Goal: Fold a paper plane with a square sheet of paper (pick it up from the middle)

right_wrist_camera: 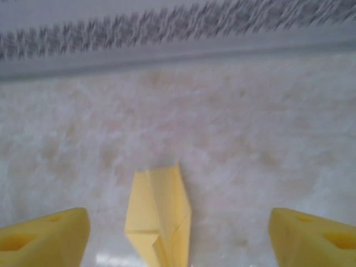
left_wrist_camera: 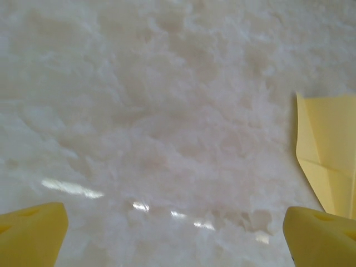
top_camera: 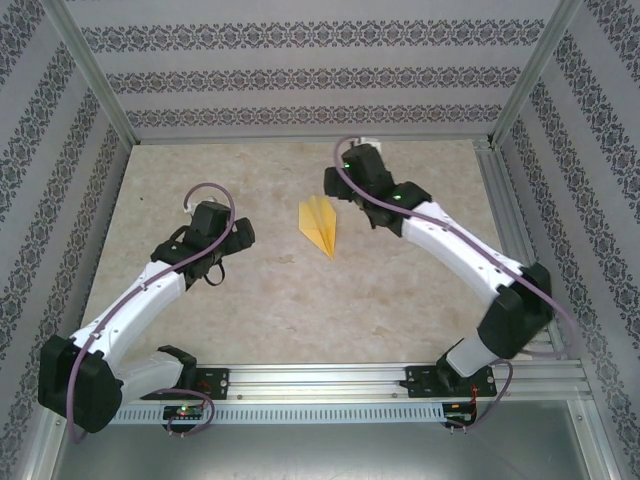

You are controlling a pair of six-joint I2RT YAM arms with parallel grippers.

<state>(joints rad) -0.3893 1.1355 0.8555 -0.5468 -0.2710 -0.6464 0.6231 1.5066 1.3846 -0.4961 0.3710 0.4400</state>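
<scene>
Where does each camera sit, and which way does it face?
Top external: above, behind the bases, looking down on the table; left arm and right arm show.
Left wrist: looks down at the table; own fingertips show, spread.
Right wrist: looks across toward the patterned wall; own fingertips show.
Shared: paper plane, in all three.

Smooth, shiny bench [left_wrist_camera: 167, 111], looks like pale stone. Thin, matt paper plane [right_wrist_camera: 158, 217], creased. Yellow plastic jaws, matt. Shiny metal rail [top_camera: 330, 385].

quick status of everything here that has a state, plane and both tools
paper plane: folded into a dart, lying on the table, held by neither tool
left tool: open, empty, plane off to its side
right tool: open, empty, plane lying loose on the table below it
</scene>
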